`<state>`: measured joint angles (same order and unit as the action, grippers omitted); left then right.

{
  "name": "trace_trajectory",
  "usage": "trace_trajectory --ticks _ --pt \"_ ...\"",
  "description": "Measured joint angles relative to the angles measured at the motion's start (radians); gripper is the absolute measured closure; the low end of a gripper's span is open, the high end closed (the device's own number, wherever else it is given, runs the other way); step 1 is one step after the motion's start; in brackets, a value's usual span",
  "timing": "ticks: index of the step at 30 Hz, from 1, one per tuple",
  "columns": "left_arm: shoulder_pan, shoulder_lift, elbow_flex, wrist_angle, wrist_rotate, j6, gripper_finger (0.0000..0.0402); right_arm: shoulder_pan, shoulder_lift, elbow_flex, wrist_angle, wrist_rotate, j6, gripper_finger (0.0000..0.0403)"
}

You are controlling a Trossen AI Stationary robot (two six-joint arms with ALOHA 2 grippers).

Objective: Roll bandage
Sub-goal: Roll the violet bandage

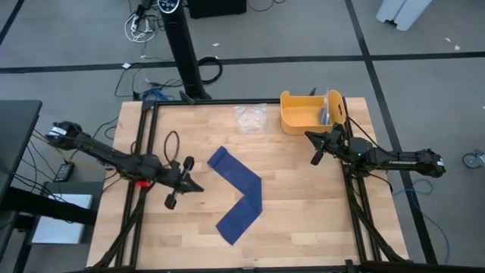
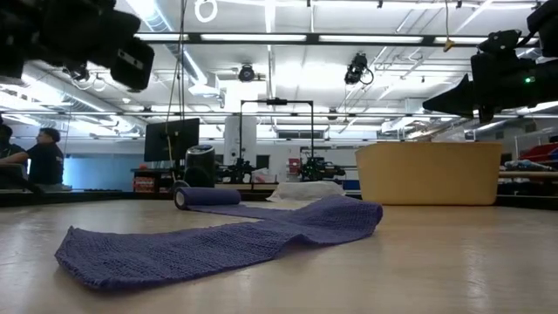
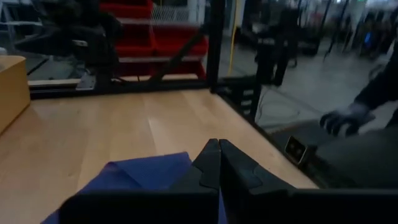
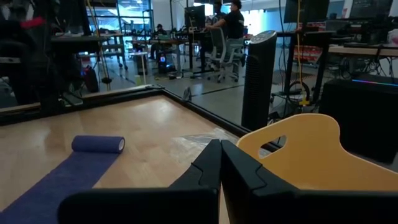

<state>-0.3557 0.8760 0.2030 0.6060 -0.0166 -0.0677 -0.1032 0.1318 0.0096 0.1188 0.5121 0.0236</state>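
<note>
The dark-blue bandage (image 1: 239,195) lies on the table in a bent V shape, its far end wound into a small roll (image 1: 214,161); the roll also shows in the right wrist view (image 4: 98,144) and the low view (image 2: 207,197). My left gripper (image 1: 195,186) is shut and empty, above the table just left of the bandage, whose cloth shows in the left wrist view (image 3: 140,174). My right gripper (image 1: 311,136) is shut and empty, near the yellow tub (image 1: 311,112).
A clear plastic wrapper (image 1: 250,118) lies at the far side, left of the yellow tub. Black frame rails (image 1: 144,144) run along the table's sides. Bare wood lies between the bandage and the right arm.
</note>
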Motion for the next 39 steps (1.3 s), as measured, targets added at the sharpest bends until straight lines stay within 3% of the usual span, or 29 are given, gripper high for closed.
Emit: trace_trajectory --ticks 6,13,19,27,32,39 --pt "-0.115 0.141 0.153 -0.087 -0.150 0.107 0.0396 0.000 0.000 0.000 0.000 0.000 0.000 0.0396" --pt "-0.175 0.309 0.316 -0.245 -0.164 0.063 0.0396 0.000 0.000 0.000 0.000 0.000 0.000 0.0395" --pt "-0.257 0.495 0.429 -0.375 -0.262 0.067 0.0396 0.000 0.000 0.000 0.000 0.000 0.000 0.0397" --pt "-0.356 0.804 0.558 -0.408 -0.308 0.036 0.0396 0.000 0.000 0.000 0.000 0.000 0.000 0.0396" --pt "-0.386 0.934 0.657 -0.427 -0.327 0.025 0.0380 0.000 0.000 0.000 0.000 0.000 0.000 0.0394" --pt "-0.384 0.995 0.825 -0.788 -0.432 0.069 0.0335 0.000 0.000 0.000 0.000 0.000 0.000 0.0397"
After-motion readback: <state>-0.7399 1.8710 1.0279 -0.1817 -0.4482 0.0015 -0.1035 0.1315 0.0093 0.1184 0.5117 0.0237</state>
